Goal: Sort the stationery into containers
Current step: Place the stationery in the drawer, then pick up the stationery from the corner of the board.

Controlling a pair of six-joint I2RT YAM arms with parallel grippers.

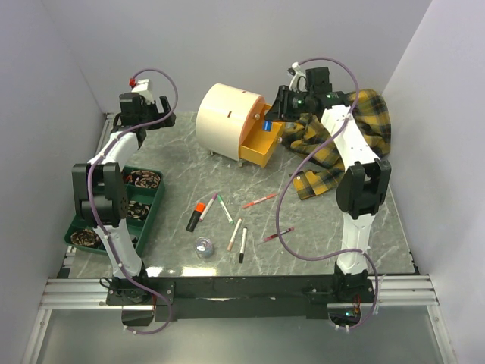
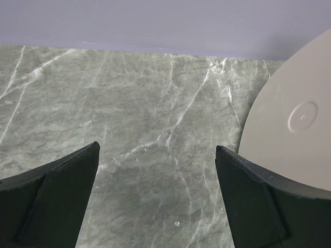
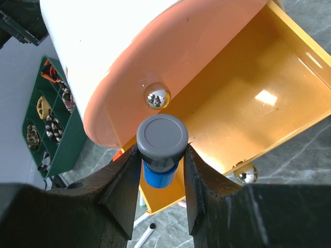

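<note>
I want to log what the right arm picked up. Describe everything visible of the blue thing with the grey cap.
The blue item is a cylinder: a round, flat-topped grey cap over a narrower blue body, plastic by the look. The right gripper pinches its sides under the cap, cap end facing the wrist camera. It hangs beside the open yellow drawer; only the fingers are seen touching it. Its far end is hidden.

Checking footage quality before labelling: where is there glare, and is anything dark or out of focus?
Right wrist view: a bright glare patch on the yellow drawer floor and highlights on the round knob; the grey-capped blue item is sharp. Left wrist view: the left claw reads dark, the marble table crisp. Top view: even light, soft shadows.
</note>
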